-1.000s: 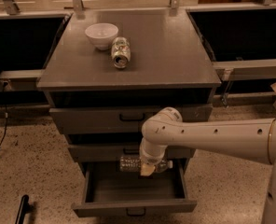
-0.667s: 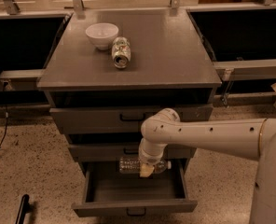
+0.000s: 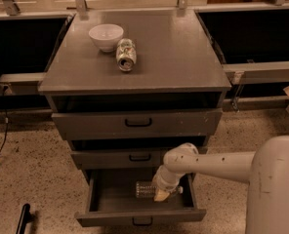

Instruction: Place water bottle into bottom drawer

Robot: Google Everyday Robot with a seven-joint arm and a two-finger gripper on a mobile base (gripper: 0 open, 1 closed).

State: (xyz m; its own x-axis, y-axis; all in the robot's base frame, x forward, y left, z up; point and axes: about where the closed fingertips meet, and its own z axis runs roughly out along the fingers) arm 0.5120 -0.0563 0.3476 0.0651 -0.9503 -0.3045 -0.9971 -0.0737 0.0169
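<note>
The water bottle [image 3: 145, 189], clear and ribbed, lies on its side low inside the open bottom drawer [image 3: 134, 217]. My gripper [image 3: 161, 194] reaches down into the drawer from the right, and its tan fingers are closed around the bottle's middle. A small white bit, perhaps the cap, shows to the right of the fingers. My pale arm [image 3: 217, 165] comes in from the lower right.
A white bowl [image 3: 106, 36] and a green-and-white can [image 3: 126, 55] lying on its side are on the grey cabinet top [image 3: 178, 57]. The top drawer [image 3: 95, 124] and the middle drawer [image 3: 105, 158] stand slightly out. A black bar [image 3: 23, 219] lies on the floor at the left.
The gripper and bottle have moved down and slightly right, deeper into the bottom drawer. The bowl and can have not moved.
</note>
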